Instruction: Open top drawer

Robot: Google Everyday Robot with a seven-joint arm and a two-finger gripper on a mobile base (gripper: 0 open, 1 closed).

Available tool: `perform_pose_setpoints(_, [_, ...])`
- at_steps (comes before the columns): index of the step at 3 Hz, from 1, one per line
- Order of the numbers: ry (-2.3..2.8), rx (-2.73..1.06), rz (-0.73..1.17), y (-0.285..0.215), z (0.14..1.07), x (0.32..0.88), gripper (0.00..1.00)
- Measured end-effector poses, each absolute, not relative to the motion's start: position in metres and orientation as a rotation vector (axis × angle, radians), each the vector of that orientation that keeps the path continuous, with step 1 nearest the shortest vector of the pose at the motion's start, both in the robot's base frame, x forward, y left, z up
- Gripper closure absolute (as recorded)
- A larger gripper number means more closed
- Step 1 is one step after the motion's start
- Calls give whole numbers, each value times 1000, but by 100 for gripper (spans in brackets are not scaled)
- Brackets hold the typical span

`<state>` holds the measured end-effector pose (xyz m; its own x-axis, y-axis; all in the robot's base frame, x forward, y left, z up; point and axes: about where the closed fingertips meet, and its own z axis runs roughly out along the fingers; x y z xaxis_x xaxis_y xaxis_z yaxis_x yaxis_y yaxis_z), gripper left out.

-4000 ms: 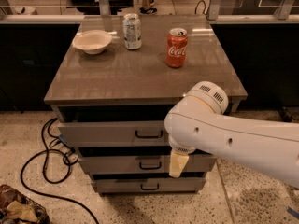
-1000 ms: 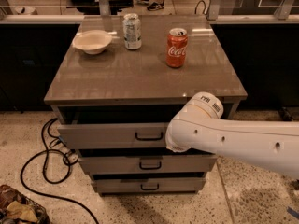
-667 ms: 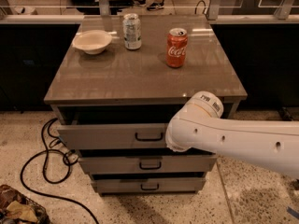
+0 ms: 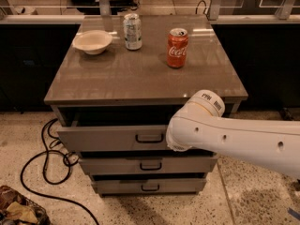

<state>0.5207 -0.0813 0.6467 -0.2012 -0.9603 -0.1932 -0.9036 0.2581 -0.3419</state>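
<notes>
Holding unchanged, gripper hidden behind white arm (image 4: 234, 137) at slightly open top drawer (image 4: 108, 138), its state cannot be told, brown tabletop (image 4: 140, 76), speckled floor (image 4: 255, 193)

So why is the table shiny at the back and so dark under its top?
Camera view: light glares along the tabletop's far edge; the top shades the open top drawer, so its inside looks black; the white arm hides the gripper beside the drawer's handle.
</notes>
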Motion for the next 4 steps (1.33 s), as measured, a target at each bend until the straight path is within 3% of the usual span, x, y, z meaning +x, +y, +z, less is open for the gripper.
perform_pose_setpoints(4, [2173,-1703,-216,-81,654,521,100])
